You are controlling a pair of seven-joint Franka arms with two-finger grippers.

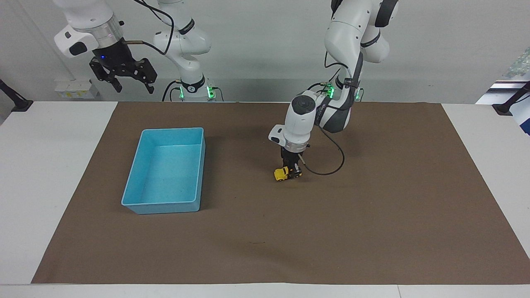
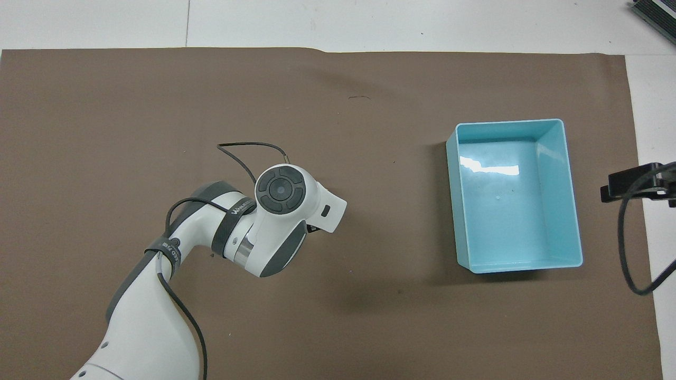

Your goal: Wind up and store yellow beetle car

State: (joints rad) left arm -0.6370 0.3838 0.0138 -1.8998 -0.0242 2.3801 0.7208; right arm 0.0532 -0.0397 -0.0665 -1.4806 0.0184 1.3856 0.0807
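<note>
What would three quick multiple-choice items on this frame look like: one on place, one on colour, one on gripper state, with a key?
1. Where is the yellow beetle car?
A. in the bin
B. on the brown mat, under the left gripper
C. on the bare white table

2. What colour is the bin?
A. light blue
B. red
C. green

3. How is the left gripper?
A. raised and open
B. shut on the car
C. inside the bin

Key: 1 B, the car sits on the brown mat beside the bin; 2 A, its walls are light blue; 3 B, its fingers clamp the car's rear. The right gripper waits open, raised.
</note>
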